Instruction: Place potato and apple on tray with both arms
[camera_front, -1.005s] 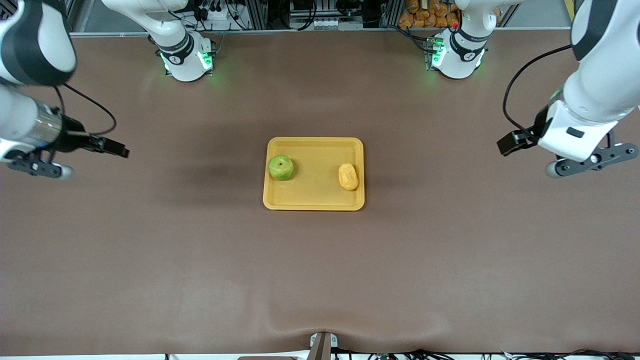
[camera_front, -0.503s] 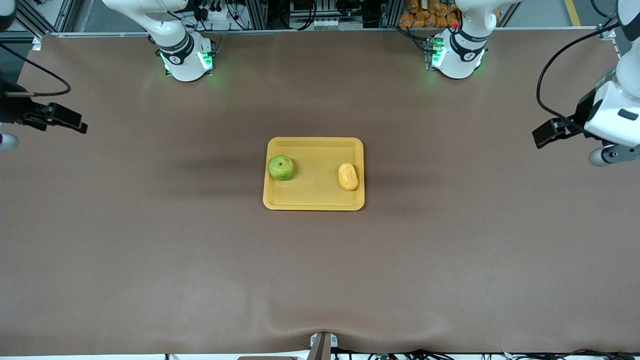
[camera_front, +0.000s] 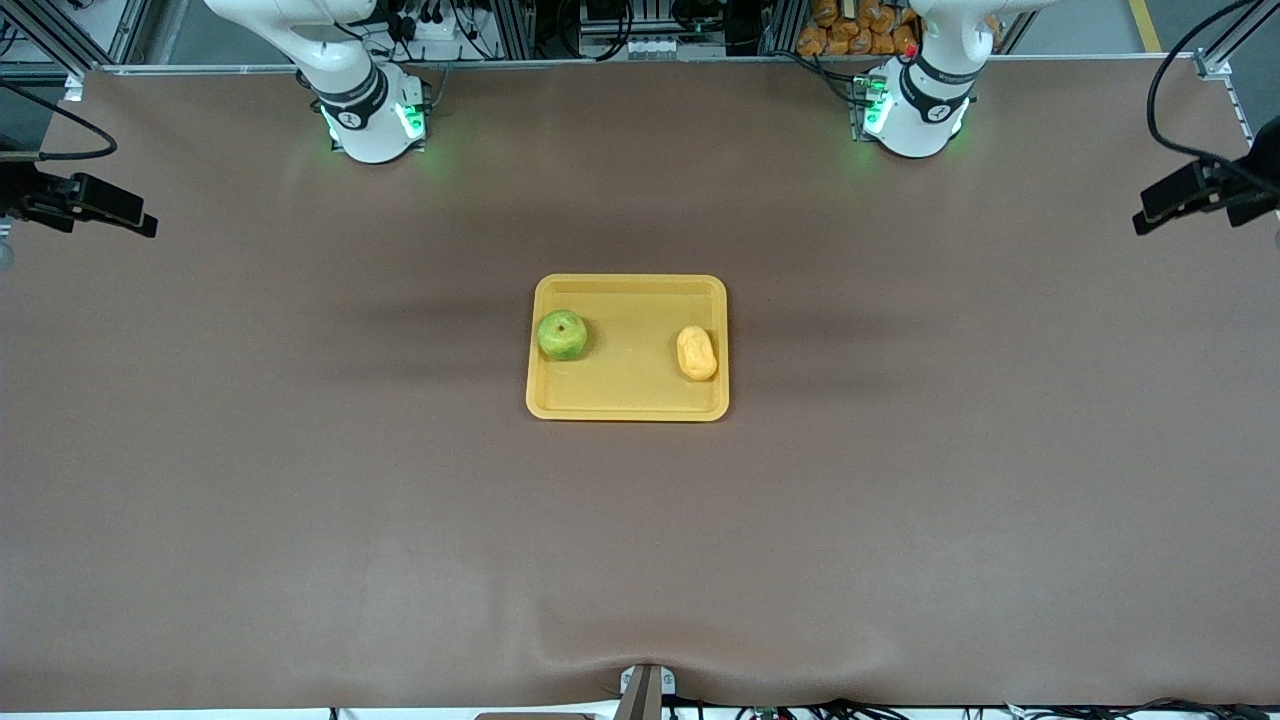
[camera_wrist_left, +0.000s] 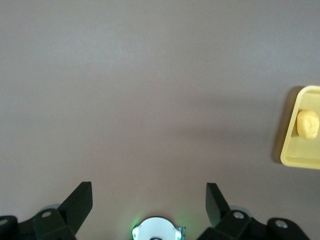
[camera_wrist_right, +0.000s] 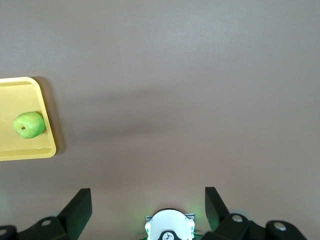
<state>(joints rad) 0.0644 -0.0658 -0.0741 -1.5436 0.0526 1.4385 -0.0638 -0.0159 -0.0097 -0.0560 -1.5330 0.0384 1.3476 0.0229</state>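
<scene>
The yellow tray (camera_front: 627, 400) lies at the middle of the table. The green apple (camera_front: 562, 335) sits in it at the right arm's end, the yellow-orange potato (camera_front: 697, 353) at the left arm's end. My left gripper (camera_wrist_left: 149, 187) is open and empty, high over bare table; its view shows the potato (camera_wrist_left: 307, 123) in the tray (camera_wrist_left: 295, 157). My right gripper (camera_wrist_right: 148, 192) is open and empty, high over bare table; its view shows the apple (camera_wrist_right: 29, 124) in the tray (camera_wrist_right: 25, 150). In the front view only a black part of each hand (camera_front: 1195, 195) (camera_front: 85, 205) shows at the picture's edges.
The right arm's base (camera_front: 370, 115) and the left arm's base (camera_front: 915, 110) stand along the table's edge farthest from the front camera. The brown table top has a small metal bracket at the edge nearest the front camera.
Both hands have risen and drawn outward from the tray toward their own ends of the table, almost out of the front view. The apple and potato have not moved.
</scene>
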